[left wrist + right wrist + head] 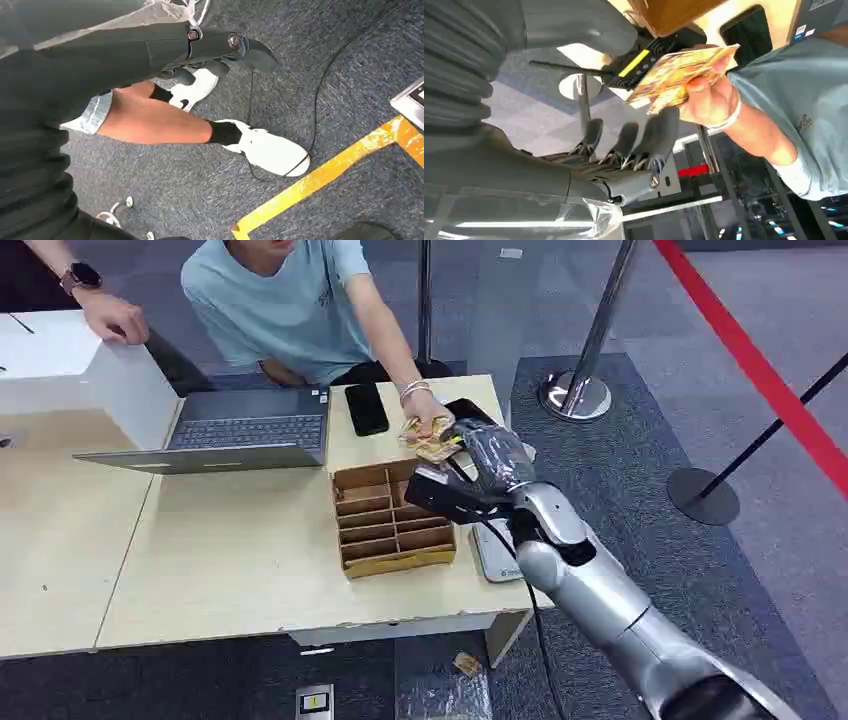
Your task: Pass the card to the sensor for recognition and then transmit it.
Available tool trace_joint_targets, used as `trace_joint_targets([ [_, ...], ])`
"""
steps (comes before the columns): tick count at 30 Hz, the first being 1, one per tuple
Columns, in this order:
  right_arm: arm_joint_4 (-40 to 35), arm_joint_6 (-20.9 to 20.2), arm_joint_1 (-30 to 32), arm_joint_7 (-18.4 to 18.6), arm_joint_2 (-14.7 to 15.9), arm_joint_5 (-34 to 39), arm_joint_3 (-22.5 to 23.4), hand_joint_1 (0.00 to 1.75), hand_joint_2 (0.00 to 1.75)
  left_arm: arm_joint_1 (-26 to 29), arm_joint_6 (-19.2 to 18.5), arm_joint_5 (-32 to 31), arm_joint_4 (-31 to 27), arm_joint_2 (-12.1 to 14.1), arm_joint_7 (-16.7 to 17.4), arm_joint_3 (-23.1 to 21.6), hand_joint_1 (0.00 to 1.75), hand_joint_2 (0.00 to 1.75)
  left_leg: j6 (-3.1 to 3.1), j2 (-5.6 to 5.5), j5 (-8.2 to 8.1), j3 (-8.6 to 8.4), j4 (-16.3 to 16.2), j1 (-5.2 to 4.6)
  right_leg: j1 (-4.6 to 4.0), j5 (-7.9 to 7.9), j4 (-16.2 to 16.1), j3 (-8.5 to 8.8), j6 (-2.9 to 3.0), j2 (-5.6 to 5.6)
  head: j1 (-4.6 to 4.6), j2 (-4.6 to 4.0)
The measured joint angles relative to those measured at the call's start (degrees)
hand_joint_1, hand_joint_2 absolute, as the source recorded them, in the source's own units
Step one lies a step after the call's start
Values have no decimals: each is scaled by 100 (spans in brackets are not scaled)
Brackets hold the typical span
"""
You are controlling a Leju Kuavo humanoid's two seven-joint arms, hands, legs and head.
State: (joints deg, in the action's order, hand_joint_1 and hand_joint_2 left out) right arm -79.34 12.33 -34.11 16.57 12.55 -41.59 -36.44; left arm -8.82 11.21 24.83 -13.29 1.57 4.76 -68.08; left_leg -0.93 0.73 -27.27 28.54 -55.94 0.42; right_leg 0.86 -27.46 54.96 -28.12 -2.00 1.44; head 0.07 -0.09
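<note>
head view: my right hand (490,455) is up over the table (240,560) by the person's hand (428,423), which has the card (437,448).

left wrist view: left hand (220,50) hangs, fingers wide open, holding nothing.

right wrist view: right fingers (644,137) look spread under the card (679,75). it's thin, light, probably bendy, so i'd pinch a free edge.

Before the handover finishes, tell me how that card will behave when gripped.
The card is thin and flat, so probably light and fairly stiff. Its printed face looks glossy, so it may slip between the right hand's fingers. The person's hand pinches it by one edge and it stays straight, which suggests little flop.
</note>
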Motion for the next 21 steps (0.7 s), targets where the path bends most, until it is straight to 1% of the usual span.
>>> trace_joint_targets([
  [1, 24, 0, -35, 0, -9, -19, -15, 63, 175, 0, -6, -17, 0, -4, 0, 0, 0, 175, 0, 0, 0, 0, 0, 0, 0, 0, 0, 0, 0, 0, 0, 0],
  [2, 39, 0, -62, -2, -17, -39, -26, 49, 175, 0, -17, -24, 0, -7, 0, 0, 0, 175, 0, 0, 0, 0, 0, 0, 0, 0, 0, 0, 0, 0, 0, 0],
  [4, 74, 0, -111, 0, -35, -76, -57, 42, 175, 0, -20, -46, 0, -17, -2, 0, 0, 175, 0, 0, 0, 0, 0, 0, 0, 0, 0, 0, 0, 0, 0, 0],
  [7, 109, -39, -183, 0, -48, -122, -101, 45, 175, -1, -31, -68, 0, -22, -4, 0, 0, 175, 0, 0, 0, 0, 0, 0, 0, 0, 0, 0, 0, 0, -2, 0],
  [11, 114, -135, -340, 13, -57, -173, -122, 42, 175, -1, -37, -89, 0, -37, -22, 0, 0, 175, 0, 0, 0, 0, 0, 0, 0, 0, 1, 1, 0, 0, 0, 0],
  [13, 138, -173, -394, 17, -83, -177, -144, 47, 175, -1, -50, -118, 0, -44, -33, 0, 0, 175, 0, 0, 0, -1, 0, 0, 0, 0, 0, 0, 0, 0, 0, 0],
  [16, 173, -155, -405, 15, -142, -190, -195, 80, 175, -3, -50, -133, 0, -46, -39, 0, 0, 175, 0, 0, 0, 0, 0, 0, 0, 0, 0, 0, 0, 0, 0, 0],
  [17, 197, -136, -404, 7, -168, -194, -214, 99, 175, -6, -50, -135, 0, -46, -42, 0, 0, 175, 0, 0, 0, 0, 0, 0, 0, 0, 1, 0, 0, 0, 0, 0],
  [18, 216, -118, -404, -2, -184, -194, -232, 141, 175, -7, -50, -135, 0, -46, -42, 0, 0, 175, 0, 0, 0, 0, 0, 0, 0, 0, 1, 0, 0, 0, 0, 0],
  [19, 227, -99, -403, -9, -197, -197, -247, 150, 175, -6, -50, -138, 0, -46, -42, 0, 0, 175, 0, 0, 0, 0, 0, 0, 0, 0, 1, 0, 0, 0, 0, 0],
  [21, 251, -50, -399, -17, -230, -219, -262, 161, 175, 1, -66, -142, 0, -46, -42, 0, 0, 175, 0, 0, 0, 0, 0, 0, 0, 0, 1, 0, 0, 0, 0, 0],
])
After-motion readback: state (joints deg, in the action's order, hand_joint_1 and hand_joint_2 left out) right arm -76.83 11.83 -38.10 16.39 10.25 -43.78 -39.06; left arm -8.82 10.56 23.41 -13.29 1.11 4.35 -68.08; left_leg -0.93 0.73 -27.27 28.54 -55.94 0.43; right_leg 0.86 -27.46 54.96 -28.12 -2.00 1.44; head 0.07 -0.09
